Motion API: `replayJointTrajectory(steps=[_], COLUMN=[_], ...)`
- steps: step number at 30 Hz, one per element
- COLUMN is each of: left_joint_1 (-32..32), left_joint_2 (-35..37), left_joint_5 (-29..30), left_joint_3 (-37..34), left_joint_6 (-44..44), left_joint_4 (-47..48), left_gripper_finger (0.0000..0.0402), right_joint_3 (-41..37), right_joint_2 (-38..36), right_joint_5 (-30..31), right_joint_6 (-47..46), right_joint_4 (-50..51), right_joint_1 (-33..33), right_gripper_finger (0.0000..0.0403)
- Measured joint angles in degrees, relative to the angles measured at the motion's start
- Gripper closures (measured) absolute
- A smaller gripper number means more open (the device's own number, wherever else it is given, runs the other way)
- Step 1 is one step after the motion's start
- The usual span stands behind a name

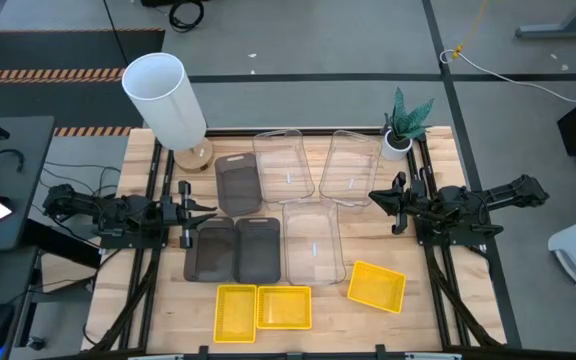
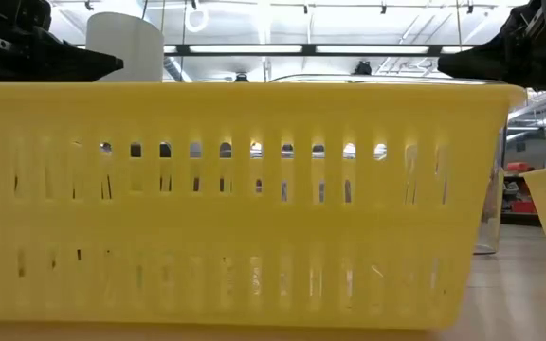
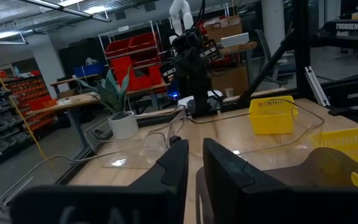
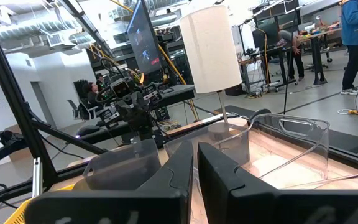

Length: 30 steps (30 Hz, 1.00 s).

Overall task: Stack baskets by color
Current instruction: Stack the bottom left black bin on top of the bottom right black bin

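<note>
The baskets are all lying on the wooden counter (image 1: 118, 300), none stacked. Three yellow baskets are sitting along the lower part of the high view: two (image 1: 235, 312) (image 1: 284, 307) touching side by side at lower centre, a third (image 1: 377, 286) lying tilted, apart to their right. Three grey baskets are lying left of centre, one (image 1: 236, 183) above a touching pair (image 1: 209, 250) (image 1: 258, 250). Three clear baskets are occupying the centre: two (image 1: 284, 164) (image 1: 349, 167) toward the top, one (image 1: 314, 242) below them.

The left gripper (image 1: 200, 213) is hovering at centre left, just beside the grey baskets, its jaws standing nearly closed with a narrow gap and gripping nothing. The right gripper (image 1: 378, 197) is hovering at centre right beside the right clear basket, its jaws likewise almost closed and empty.

A white cylinder (image 1: 165, 98) is standing at upper left, a potted plant (image 1: 403, 125) at upper right.
</note>
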<state>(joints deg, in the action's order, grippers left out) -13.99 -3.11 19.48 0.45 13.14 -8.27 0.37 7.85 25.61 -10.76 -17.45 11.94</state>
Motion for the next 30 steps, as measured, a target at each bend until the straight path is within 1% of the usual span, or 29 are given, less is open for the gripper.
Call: replayJointTrajectory(steps=[2,3,8,13,15,17,21,25,30], left_joint_1=[-0.01,-0.01,-0.09,-0.09,-0.09,-0.09,-0.09,-0.09,-0.14], left_joint_2=[0.0,0.02,0.02,0.02,-0.13,-0.82,-4.3,-9.9,-18.55], left_joint_5=[-0.04,-0.29,-5.26,-5.89,-7.16,-9.65,-14.56,-20.93,-25.69], left_joint_3=[0.02,0.02,0.02,0.02,0.03,0.89,5.07,9.27,13.93], left_joint_6=[-0.6,-2.55,-26.19,-37.34,-41.39,-42.89,-44.44,-44.8,-45.74], left_joint_4=[0.0,0.0,-0.33,-0.23,-0.73,0.01,3.37,9.58,14.77], left_gripper_finger=[0.0349,0.035,0.035,0.0351,0.0351,0.0351,0.0351,0.0351,0.0351], right_joint_3=[-0.01,0.01,-0.01,-0.01,-0.01,-0.01,-0.01,-0.01,-0.01], right_joint_2=[-0.01,-0.01,-0.01,0.0,-0.01,0.01,-0.01,-0.01,0.01], right_joint_5=[0.0,0.0,0.01,0.01,0.01,-0.01,0.0,0.01,0.01], right_joint_6=[0.0,0.0,0.0,0.0,0.0,0.0,0.02,0.0,0.0], right_joint_4=[0.0,0.01,0.0,0.01,0.0,0.02,0.0,0.0,0.0], right_joint_1=[0.0,0.01,0.01,0.0,0.01,-0.01,-0.01,-0.01,-0.01], right_gripper_finger=[0.0373,0.0373,0.0373,0.0373,0.0373,0.0373,0.0373,0.0373,0.0373])
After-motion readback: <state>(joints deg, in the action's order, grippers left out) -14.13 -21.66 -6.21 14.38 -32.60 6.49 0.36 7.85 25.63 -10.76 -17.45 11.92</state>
